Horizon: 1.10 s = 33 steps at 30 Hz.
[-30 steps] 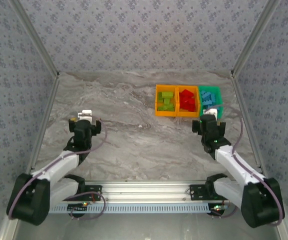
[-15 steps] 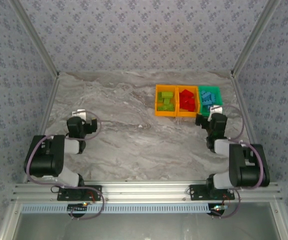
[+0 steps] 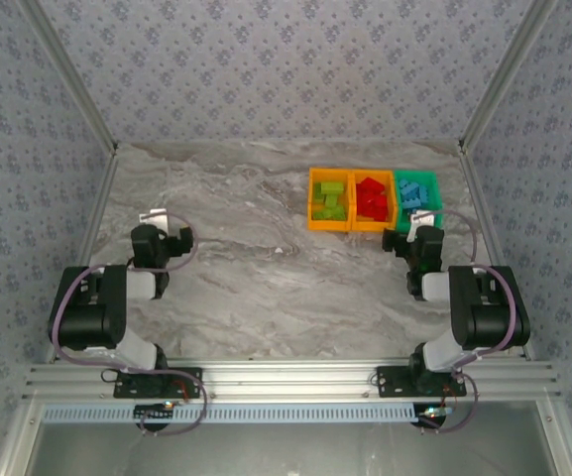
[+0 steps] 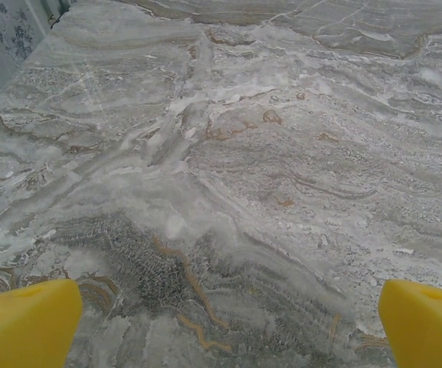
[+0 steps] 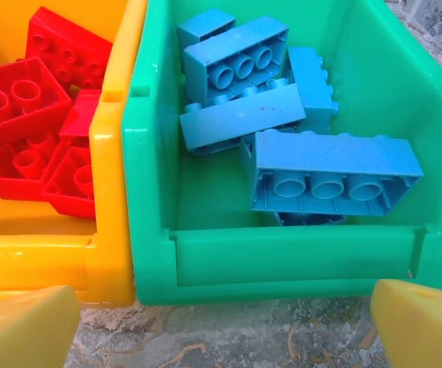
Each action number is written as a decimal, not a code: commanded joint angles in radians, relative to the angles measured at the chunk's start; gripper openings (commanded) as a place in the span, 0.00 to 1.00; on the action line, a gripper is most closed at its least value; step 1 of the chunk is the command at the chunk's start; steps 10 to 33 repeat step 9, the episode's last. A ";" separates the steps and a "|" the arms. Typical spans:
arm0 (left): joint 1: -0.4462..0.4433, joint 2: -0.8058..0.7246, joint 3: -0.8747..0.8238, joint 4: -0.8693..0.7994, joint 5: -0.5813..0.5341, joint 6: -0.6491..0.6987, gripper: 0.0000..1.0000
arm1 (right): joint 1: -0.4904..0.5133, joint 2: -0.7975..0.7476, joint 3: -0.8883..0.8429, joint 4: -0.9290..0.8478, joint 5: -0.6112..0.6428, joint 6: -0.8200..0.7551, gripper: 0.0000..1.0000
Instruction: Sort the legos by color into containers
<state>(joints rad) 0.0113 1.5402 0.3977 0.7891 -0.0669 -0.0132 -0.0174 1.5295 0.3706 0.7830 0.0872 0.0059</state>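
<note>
Toward the far right corner of the marbled worktop (image 3: 266, 288), three bins stand in a row along the far edge, their side walls touching. The left orange bin (image 3: 328, 226) holds the lime green bricks (image 3: 329, 200), the middle orange bin (image 3: 372, 227) holds the red bricks (image 3: 370, 198), and the green bin (image 5: 282, 261), closest to the right edge, holds the light blue bricks (image 5: 335, 172). These lie in a loose heap, several on their sides with the hollow undersides showing. No brick can be seen lying loose on the worktop. The right gripper (image 3: 422, 220) sits at the near side of the green bin, its tip just at that bin's near wall in the top view. Its yellow fingers (image 5: 21, 330) are spread wide to either side of the bin's front wall with nothing between them. The left gripper (image 3: 159, 220) is over the left part of the worktop, near the left edge and well apart from the bins. Its yellow fingers (image 4: 21, 326) are likewise spread wide, with bare marbled surface between them and nothing held. Both arms are folded back, with their elbows toward the near edge.
</note>
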 commanded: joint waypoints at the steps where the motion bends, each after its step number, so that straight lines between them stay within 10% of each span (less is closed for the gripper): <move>1: 0.004 -0.008 0.015 0.022 0.016 -0.014 0.99 | -0.006 -0.010 0.022 0.016 -0.014 -0.021 1.00; 33: 0.004 -0.008 0.015 0.023 0.016 -0.013 0.99 | -0.015 -0.009 0.019 0.024 -0.071 -0.029 1.00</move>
